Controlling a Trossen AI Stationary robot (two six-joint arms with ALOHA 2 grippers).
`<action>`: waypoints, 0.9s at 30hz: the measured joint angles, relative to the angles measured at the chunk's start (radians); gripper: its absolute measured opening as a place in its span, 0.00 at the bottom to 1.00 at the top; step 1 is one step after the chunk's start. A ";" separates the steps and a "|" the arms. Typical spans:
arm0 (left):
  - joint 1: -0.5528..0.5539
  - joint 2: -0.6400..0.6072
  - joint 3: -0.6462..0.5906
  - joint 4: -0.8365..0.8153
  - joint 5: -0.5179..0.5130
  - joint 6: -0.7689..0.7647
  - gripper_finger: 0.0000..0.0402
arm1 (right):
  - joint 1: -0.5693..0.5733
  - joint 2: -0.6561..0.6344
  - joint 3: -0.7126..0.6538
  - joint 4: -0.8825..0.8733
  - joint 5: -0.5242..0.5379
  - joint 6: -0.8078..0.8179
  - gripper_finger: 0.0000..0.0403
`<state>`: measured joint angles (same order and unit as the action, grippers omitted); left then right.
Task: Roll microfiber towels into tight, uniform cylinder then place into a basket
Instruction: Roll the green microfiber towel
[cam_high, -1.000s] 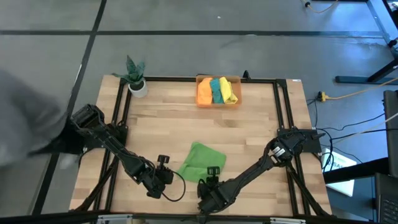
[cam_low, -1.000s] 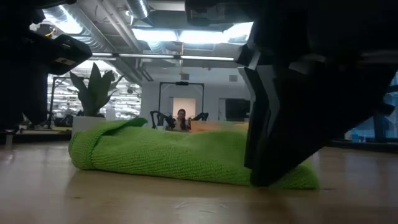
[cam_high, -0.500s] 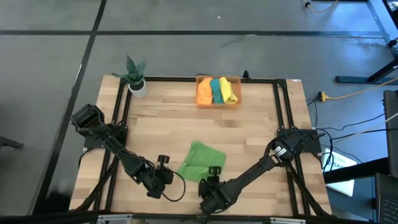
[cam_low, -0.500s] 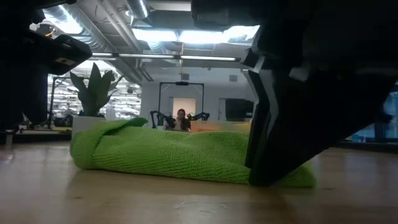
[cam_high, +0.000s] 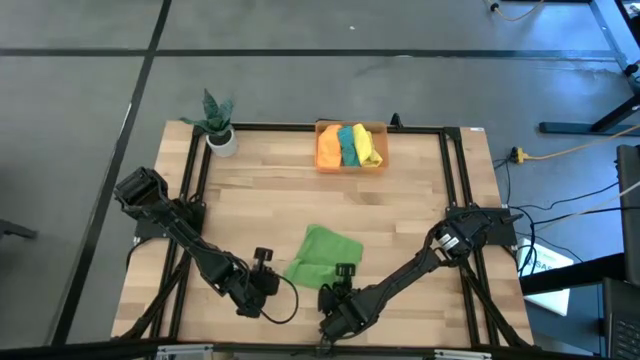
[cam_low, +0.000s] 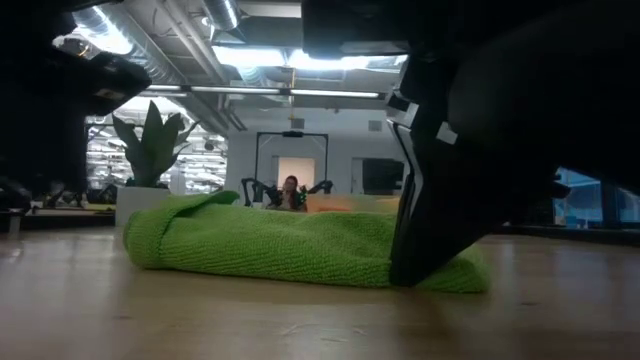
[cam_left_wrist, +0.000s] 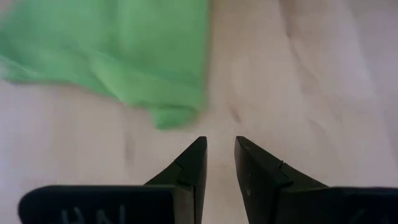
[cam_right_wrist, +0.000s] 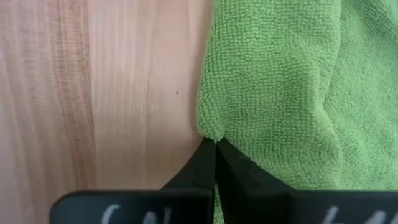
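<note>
Item: soft light-green microfiber towel (cam_high: 322, 256), loosely folded and lumpy, lying flat on the pale wood-plank table (cam_high: 400, 215), well on the near side of the basket.

Landmark: shallow rectangular basket of translucent orange plastic (cam_high: 351, 147), at the table's far edge. It holds three rolled towels side by side: orange (cam_high: 328, 146), teal (cam_high: 348, 144) and yellow (cam_high: 367, 146).

Right gripper (cam_right_wrist: 216, 163): at the green towel's near corner, far from the basket. The fingers are pinched together with the corner's edge at their tips. Whether any cloth is actually caught between them is hard to say; it looks like a thin nip at best.

Left gripper (cam_left_wrist: 220, 163): just off the towel's other near corner, fingers slightly parted and holding nothing, low over bare wood.

Step in hand, as judged: securing the near corner to begin the roll.

Handling notes:
- Confirm the grip has more than the hem before lifting, as microfiber slips out readily.
- Flatten the bunched folds first; a lumpy start gives an uneven cylinder.
- Use the left gripper to pin or take the opposite corner so both ends turn together.
- Roll toward the basket, keeping tension.

Other: small white pot with a green plant (cam_high: 218, 128), at the far left corner, level with the basket.
</note>
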<state>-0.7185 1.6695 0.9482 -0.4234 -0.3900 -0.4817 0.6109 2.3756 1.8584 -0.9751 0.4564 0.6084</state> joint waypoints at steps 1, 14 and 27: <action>0.000 0.000 0.000 0.004 -0.036 0.013 0.19 | 0.000 0.000 0.001 -0.002 -0.001 -0.009 0.01; 0.022 0.092 -0.001 0.197 -0.116 0.258 0.19 | -0.002 0.007 0.083 -0.097 -0.027 -0.037 0.00; 0.102 0.126 -0.001 0.219 -0.115 0.350 0.19 | -0.001 0.006 0.154 -0.094 -0.104 -0.033 0.00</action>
<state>-0.6161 1.7950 0.9470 -0.2043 -0.5047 -0.1312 0.6103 2.3821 2.0128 -1.0693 0.3525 0.5752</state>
